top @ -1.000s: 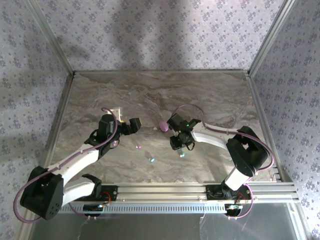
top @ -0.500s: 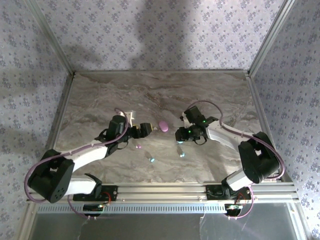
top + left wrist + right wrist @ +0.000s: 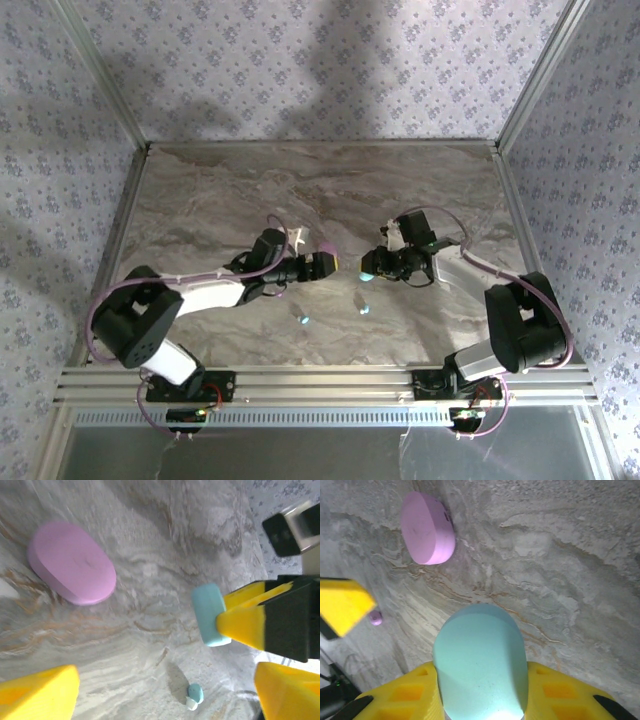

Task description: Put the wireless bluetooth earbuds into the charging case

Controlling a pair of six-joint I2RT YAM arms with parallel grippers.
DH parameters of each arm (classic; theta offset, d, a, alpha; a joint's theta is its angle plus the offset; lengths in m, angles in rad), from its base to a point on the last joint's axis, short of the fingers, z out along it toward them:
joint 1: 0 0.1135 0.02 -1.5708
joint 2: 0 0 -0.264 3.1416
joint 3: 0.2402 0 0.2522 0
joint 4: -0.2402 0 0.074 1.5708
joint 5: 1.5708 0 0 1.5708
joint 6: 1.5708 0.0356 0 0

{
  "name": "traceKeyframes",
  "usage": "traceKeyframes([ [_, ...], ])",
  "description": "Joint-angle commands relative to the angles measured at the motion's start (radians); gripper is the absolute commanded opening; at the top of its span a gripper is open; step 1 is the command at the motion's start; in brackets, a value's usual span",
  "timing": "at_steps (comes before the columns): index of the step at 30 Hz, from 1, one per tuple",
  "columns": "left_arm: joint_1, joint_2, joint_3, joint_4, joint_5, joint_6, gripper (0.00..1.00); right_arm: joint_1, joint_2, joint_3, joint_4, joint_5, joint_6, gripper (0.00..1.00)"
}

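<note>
My right gripper (image 3: 480,696) is shut on the pale teal oval charging case (image 3: 480,660), holding it above the marble table with a yellow finger on each side. In the top view that gripper (image 3: 371,265) faces my left gripper (image 3: 328,265), which stands open and holds nothing. In the left wrist view the teal case (image 3: 209,614) shows between the right arm's yellow fingers (image 3: 245,622). The pink oval case (image 3: 72,562) lies flat on the table. One teal earbud (image 3: 194,694) lies below the held case, and another teal earbud (image 3: 303,320) lies nearer the front. A pink earbud (image 3: 375,617) rests beside the left finger.
The marble table (image 3: 200,200) is walled by patterned panels on three sides. An aluminium rail (image 3: 330,382) with the arm bases runs along the near edge. A pink cable (image 3: 440,225) loops over the right wrist. The two grippers are close together at mid-table.
My left arm has stretched right to the pink case, its jaws narrowing slightly. My right gripper has swung back and right, turning the teal case toward the left gripper.
</note>
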Motion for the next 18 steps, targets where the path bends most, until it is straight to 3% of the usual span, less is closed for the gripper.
traceKeyframes([
  [1,-0.019,0.060,0.025,0.116,0.070,-0.081,0.81,-0.010,-0.016,-0.002,0.027,-0.073,0.027,0.35],
  [7,-0.031,0.156,0.027,0.268,0.137,-0.163,0.67,-0.017,-0.015,-0.002,0.048,-0.106,0.050,0.36],
  [18,-0.039,0.213,0.037,0.341,0.149,-0.190,0.65,-0.017,0.016,-0.014,0.112,-0.160,0.098,0.35],
])
